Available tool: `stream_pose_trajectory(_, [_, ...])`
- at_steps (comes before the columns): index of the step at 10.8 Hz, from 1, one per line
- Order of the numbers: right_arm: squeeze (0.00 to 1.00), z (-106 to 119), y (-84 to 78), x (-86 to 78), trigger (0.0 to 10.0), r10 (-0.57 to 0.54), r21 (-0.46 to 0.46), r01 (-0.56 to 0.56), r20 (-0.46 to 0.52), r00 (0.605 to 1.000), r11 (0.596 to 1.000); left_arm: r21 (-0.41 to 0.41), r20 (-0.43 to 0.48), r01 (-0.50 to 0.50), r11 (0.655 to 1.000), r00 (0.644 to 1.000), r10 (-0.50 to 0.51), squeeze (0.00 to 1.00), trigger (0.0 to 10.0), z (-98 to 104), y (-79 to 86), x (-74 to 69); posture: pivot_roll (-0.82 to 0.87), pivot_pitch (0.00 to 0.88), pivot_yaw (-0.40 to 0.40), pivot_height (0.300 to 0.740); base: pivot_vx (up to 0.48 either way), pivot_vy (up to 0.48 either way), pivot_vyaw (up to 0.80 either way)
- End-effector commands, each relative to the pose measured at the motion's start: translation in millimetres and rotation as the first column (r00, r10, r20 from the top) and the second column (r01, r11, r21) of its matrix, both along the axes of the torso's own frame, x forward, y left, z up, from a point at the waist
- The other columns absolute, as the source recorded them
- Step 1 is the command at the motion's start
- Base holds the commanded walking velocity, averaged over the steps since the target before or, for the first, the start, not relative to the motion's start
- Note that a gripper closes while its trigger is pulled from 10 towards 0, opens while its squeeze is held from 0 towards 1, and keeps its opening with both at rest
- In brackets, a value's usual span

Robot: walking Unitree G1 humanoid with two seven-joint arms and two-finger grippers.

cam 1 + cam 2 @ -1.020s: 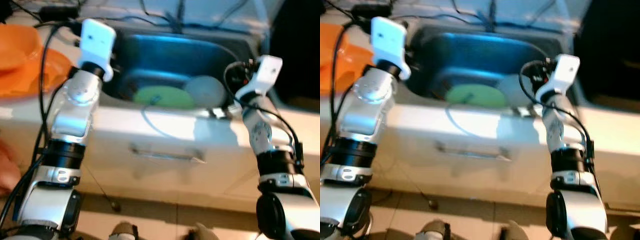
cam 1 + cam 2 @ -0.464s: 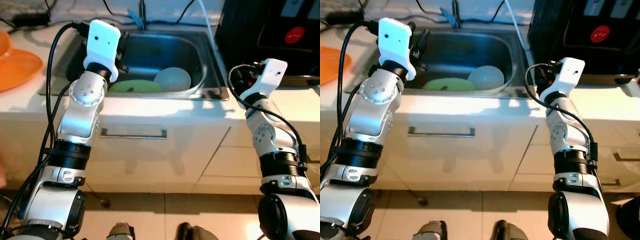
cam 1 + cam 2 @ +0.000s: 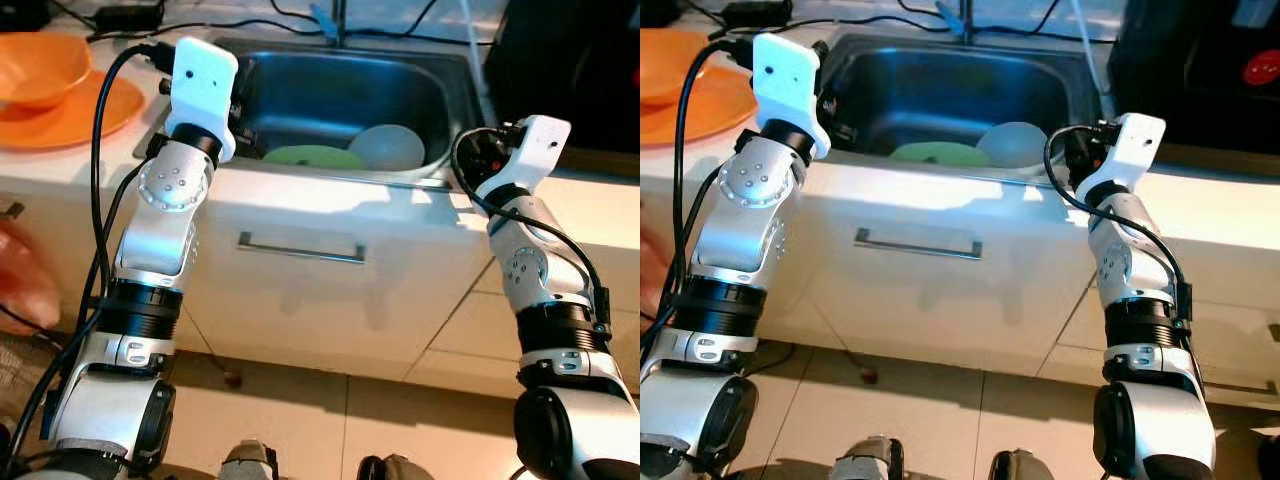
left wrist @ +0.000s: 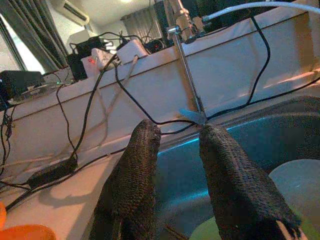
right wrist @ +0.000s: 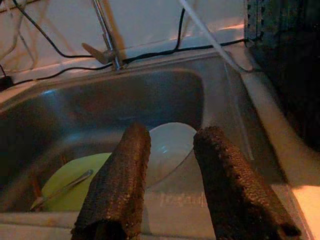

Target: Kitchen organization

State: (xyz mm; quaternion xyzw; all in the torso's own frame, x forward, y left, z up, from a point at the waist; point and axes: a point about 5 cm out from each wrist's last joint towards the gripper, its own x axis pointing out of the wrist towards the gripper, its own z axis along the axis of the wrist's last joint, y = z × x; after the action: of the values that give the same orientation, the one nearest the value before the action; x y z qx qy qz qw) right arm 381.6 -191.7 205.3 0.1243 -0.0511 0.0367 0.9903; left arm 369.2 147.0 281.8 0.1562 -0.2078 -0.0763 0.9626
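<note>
Head stereo looks down at sink (image 3: 340, 95); both wrist cams face same sink, closer.

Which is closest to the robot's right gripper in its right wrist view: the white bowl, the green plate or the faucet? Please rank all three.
From the right gripper:
1. White bowl, in the sink just past the fingertips.
2. Green plate, beside the bowl, off to one side.
3. Faucet, at the sink's far rim.

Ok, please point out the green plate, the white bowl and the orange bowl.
green plate (image 5: 75, 182): right wrist view, on its flat face.
white bowl (image 5: 170, 145): right wrist view, on its rounded side.
orange bowl (image 3: 40, 65): left eye view, on its inner wall.
</note>
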Motion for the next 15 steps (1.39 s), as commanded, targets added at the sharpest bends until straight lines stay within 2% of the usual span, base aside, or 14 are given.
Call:
stream_pose_trajectory(1, [0.00, 4, -0.8, -0.8, 10.0, 0.001, -0.006, -0.001, 0.013, 1.000, 1.000, 0.004, 0.003, 0.000, 1.000, 1.000, 0.000, 0.00, 10.0, 2, -0.2, -0.7, 0.06, 0.126, -0.005, 0.723, 0.000, 0.000, 0.00])
stream_pose_trajectory(12, [0.00, 2, -3.1, -0.9, 10.0, -0.002, -0.004, 0.002, 0.006, 1.000, 1.000, -0.001, 0.005, 0.008, 1.000, 1.000, -0.008, 0.00, 10.0, 1, -1.7, -1.2, 0.05, 0.127, -0.012, 0.723, -0.249, 0.000, 0.00])
stream_pose_trajectory(13, [0.00, 2, -2.5, -0.9, 10.0, 0.001, -0.003, -0.001, 0.005, 1.000, 1.000, 0.003, -0.008, 0.005, 1.000, 1.000, -0.005, 0.00, 10.0, -3, -1.1, -1.1, 0.05, 0.129, -0.015, 0.723, 0.000, 0.000, 0.00])
stream_pose_trajectory(14, [0.00, 1, -1.4, -0.6, 10.0, 0.004, -0.003, -0.004, 0.002, 1.000, 1.000, -0.042, -0.037, 0.021, 0.999, 0.999, -0.022, 0.00, 10.0, -10, -0.6, -1.1, 0.06, 0.128, -0.017, 0.723, 0.000, 0.000, 0.00])
stream_pose_trajectory(15, [0.00, -1, -0.3, -0.3, 10.0, 0.009, -0.004, -0.009, -0.004, 1.000, 1.000, -0.096, -0.094, 0.035, 0.995, 0.995, -0.044, 0.00, 10.0, -27, 1.6, -0.8, 0.06, 0.127, -0.019, 0.723, 0.000, 0.000, 0.00])
